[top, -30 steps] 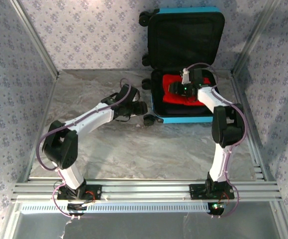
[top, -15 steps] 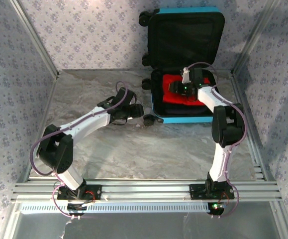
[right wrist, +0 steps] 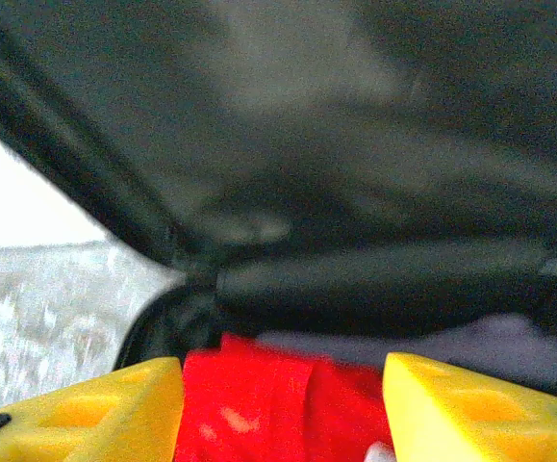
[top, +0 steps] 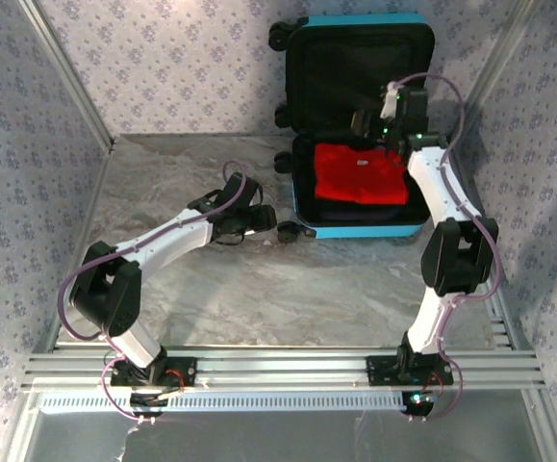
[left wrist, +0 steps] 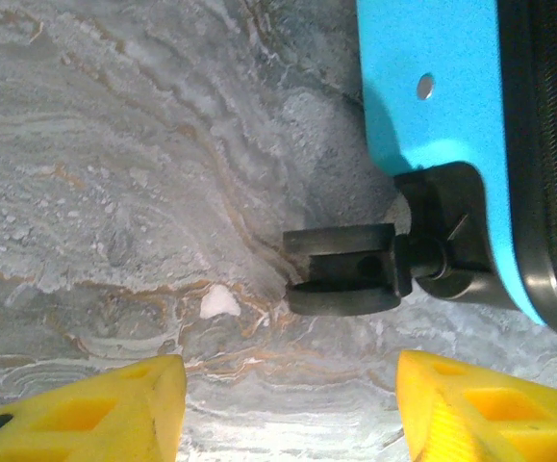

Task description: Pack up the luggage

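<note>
While your left tool (top: pixel 262 219) hangs low over the tabletop (top: pixel 211 289), its two yellow fingers (left wrist: pixel 114 414) are spread apart and nothing is between them. In the left wrist view you see, just ahead of this tool (left wrist: pixel 290 385), one black wheel (left wrist: pixel 345 269) of the luggage (left wrist: pixel 432 96). The wheel lies on the grey marbled tabletop (left wrist: pixel 114 144), and a small white speck (left wrist: pixel 220 303) lies beside it. The tool is near the wheel but does not touch it.

Your right tool (top: pixel 367 123) is also spread and pinches nothing. It is held above the far part of the luggage, close to the line where the lid (top: pixel 360 67) meets the lower half. In the right wrist view the picture is blurred. You can make out the black lining of the lid (right wrist: pixel 355 144) ahead of the tool (right wrist: pixel 283 385), and a red cloth (right wrist: pixel 259 414) lower down behind the fingers (right wrist: pixel 480 404).

The luggage (top: pixel 355 231) is at the far right of the tabletop and is open. Its turquoise lower half lies flat, and the lid stands upright before the back wall (top: pixel 163 58). The red cloth (top: pixel 360 173) lies inside the lower half on the dark lining, and the right tool is not touching it.
</note>
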Controlling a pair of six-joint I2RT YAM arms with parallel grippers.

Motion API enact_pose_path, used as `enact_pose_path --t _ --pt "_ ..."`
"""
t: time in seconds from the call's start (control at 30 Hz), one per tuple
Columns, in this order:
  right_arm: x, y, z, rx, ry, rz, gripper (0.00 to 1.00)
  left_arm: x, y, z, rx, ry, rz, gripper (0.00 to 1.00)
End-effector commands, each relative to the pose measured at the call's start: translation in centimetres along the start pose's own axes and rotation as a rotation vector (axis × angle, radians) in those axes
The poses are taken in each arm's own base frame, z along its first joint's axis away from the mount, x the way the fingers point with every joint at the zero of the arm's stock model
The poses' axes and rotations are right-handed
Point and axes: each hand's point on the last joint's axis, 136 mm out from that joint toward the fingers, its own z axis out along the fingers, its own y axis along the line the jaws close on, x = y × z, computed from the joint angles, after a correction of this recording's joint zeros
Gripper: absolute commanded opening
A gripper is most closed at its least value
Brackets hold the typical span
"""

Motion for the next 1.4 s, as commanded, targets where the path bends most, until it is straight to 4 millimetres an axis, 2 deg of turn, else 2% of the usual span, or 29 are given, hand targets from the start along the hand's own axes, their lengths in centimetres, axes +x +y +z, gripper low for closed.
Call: enact_pose_path --t 0.0,0.13,0.33,0.43,0.77,0.9,1.13,1.37 --pt "-5.2 -2.0 -0.9 0.125 -0.130 0.001 0.58 0.3 -0.4 -0.9 0.021 -0.007 0.005 0.59" --pt "-8.9 -3.5 0.0 0.217 -0.237 -0.023 0.59 1.5 -0.3 -0.5 0.014 0.017 0.023 0.59" --pt "-11.5 -5.0 2.9 0.269 -0.288 -0.035 0.59 2.4 -0.1 -0.3 0.007 0.034 0.034 0.59" --pt "-12.7 -5.3 3.2 0.299 -0.329 -0.049 0.59 2.5 0.0 -0.4 0.001 0.035 0.039 0.59" --pt "-13.7 -8.3 1.9 0.447 -0.361 -0.061 0.65 2.4 0.3 -0.2 -0.018 0.034 0.050 0.59" --pt "-13.6 -9.5 1.8 0.465 -0.357 -0.059 0.67 2.3 0.0 0.2 -0.013 0.042 0.052 0.59" --pt "-14.4 -12.6 1.4 0.456 -0.392 -0.002 0.73 2.1 -0.3 0.4 -0.016 0.052 0.062 0.59" --pt "-15.1 -13.3 3.0 0.358 -0.422 -0.017 0.84 1.8 -0.7 0.9 -0.015 0.066 0.067 0.59"
